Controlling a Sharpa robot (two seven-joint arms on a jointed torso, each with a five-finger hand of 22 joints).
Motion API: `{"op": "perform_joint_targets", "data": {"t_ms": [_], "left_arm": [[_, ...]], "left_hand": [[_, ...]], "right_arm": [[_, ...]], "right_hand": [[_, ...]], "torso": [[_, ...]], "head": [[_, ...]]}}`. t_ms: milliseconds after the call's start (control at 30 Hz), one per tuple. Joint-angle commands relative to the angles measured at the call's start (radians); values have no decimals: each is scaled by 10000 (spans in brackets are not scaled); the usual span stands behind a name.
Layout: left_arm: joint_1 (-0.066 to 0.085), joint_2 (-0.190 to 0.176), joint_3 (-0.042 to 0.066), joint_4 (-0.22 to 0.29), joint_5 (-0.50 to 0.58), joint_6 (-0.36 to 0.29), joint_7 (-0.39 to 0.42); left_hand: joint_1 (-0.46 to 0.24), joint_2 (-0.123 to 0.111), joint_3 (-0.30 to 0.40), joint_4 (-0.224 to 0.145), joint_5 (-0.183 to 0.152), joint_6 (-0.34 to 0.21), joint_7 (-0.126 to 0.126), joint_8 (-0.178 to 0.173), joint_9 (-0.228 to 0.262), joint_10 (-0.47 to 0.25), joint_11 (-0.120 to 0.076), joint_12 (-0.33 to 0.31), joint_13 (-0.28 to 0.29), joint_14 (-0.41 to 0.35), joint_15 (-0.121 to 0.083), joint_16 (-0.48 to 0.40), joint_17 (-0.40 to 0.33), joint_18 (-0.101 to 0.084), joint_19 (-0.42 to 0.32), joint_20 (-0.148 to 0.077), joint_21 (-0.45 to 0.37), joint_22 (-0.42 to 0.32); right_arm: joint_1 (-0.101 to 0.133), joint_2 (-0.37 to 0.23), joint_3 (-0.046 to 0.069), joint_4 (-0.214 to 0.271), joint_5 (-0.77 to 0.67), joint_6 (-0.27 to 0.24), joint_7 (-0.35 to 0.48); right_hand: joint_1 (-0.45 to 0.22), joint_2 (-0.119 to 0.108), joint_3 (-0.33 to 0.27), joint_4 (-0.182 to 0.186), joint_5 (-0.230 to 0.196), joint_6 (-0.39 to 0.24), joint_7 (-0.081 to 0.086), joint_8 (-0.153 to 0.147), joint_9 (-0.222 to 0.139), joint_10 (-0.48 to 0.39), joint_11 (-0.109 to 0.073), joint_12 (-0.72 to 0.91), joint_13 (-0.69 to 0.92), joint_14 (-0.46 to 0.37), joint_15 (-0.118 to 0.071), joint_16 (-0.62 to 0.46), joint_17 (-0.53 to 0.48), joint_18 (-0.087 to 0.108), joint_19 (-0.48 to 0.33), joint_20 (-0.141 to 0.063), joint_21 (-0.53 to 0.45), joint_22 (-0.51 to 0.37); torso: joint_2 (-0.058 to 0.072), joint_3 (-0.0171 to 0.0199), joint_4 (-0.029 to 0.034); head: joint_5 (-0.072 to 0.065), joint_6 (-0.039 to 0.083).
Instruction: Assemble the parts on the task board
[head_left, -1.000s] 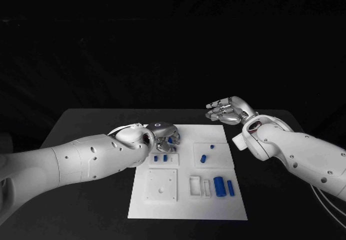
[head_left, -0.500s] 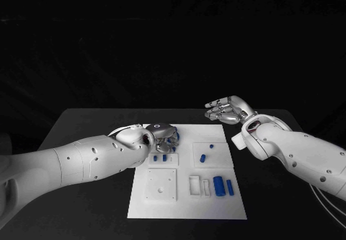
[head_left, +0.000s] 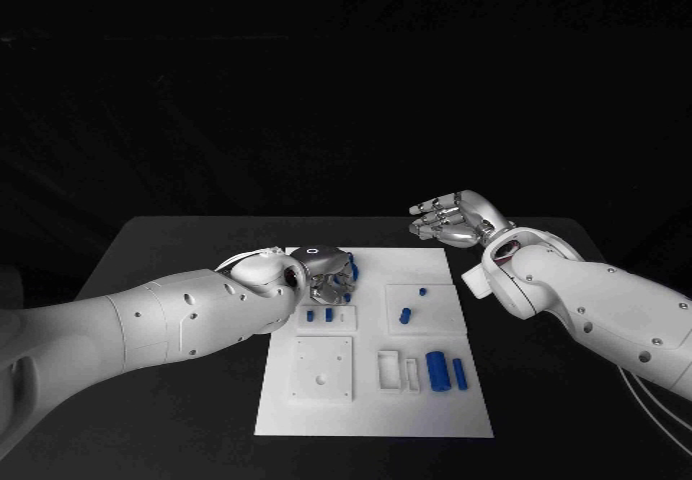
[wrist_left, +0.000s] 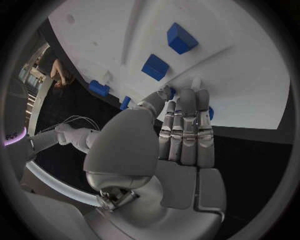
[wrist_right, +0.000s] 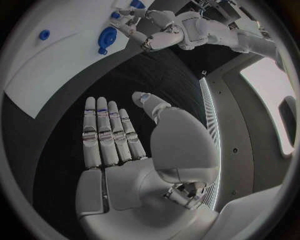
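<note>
The task board (head_left: 378, 400) lies flat in the middle of the black table (head_left: 159, 250), a white plate with raised white blocks and several blue parts on it.

The left hand (head_left: 320, 272) is down on the board's far left corner. In the left wrist view its fingers (wrist_left: 187, 125) are bent and close together, tips touching the white surface, and a blue part (wrist_left: 210, 113) peeks out just at their tips, with another bit of blue beside the thumb. Whether the hand grips that piece or only rests on it, I cannot tell (the fingers cover most of it). Near the hand, 2 small blue parts (head_left: 320, 315) stand side by side in a white block just on the near side of it; the wrist view shows them as 2 blue cubes (wrist_left: 167, 52) beyond the fingertips.

The right hand (head_left: 454, 222) hovers above the table past the board's far right corner, well apart from every part. The right wrist view shows its fingers (wrist_right: 106, 132) straight and lightly spread, palm bare, holding nothing.

On the board's right half, a blue peg (head_left: 407, 318) lies in a square block with a smaller blue dot (head_left: 424, 293) beyond it. Nearer the robot, 2 longer blue cylinders (head_left: 446, 372) lie side by side next to a white frame (head_left: 392, 370), and a plain white square plate (head_left: 323, 368) sits to their left.
</note>
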Motion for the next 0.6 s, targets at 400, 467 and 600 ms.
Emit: {"op": "perform_joint_targets", "data": {"t_ms": [400, 467, 600], "left_arm": [[-134, 118, -10, -60, 231, 606, 252], [-138, 119, -10, -64, 247, 630, 269], [-143, 128, -10, -83, 261, 720, 256]], "left_hand": [[-52, 42, 41, -62, -9, -272, -50, -53, -44, -156, 24, -66, -13, 38, -22, 150, 26, 48, -143, 29, 243, 202], [-62, 26, 63, -72, -3, -313, -65, -44, -38, -206, 16, -63, -11, 37, -38, 177, 31, 27, -145, 6, 268, 204], [-71, 50, 114, -79, 14, -264, -58, -37, -34, -199, 9, -66, -13, 26, -52, 227, 38, 1, -155, -20, 325, 208]], "right_arm": [[-3, -12, 5, 44, -16, 99, 96], [-3, -13, 5, 51, -25, 91, 99], [-3, -16, 5, 57, -33, 79, 105]], "right_hand": [[-36, 70, 37, 3, -51, -29, 2, -54, -9, -43, -13, -64, -7, -59, 7, 0, -16, 206, -23, 27, 65, -11], [-53, 63, 20, -5, -50, -27, 0, -53, -9, -48, -12, -64, -7, -63, 8, -2, -17, 200, -32, 30, 66, -13], [-52, 64, 16, -6, -53, -39, 0, -56, -10, -52, -12, -66, -8, -71, 10, -3, -17, 198, -40, 33, 62, -14]], "torso": [[6, -5, 1], [-2, -2, -5], [-2, -3, -2]], "head": [[-35, -34], [-23, -43], [-33, -44]]}}
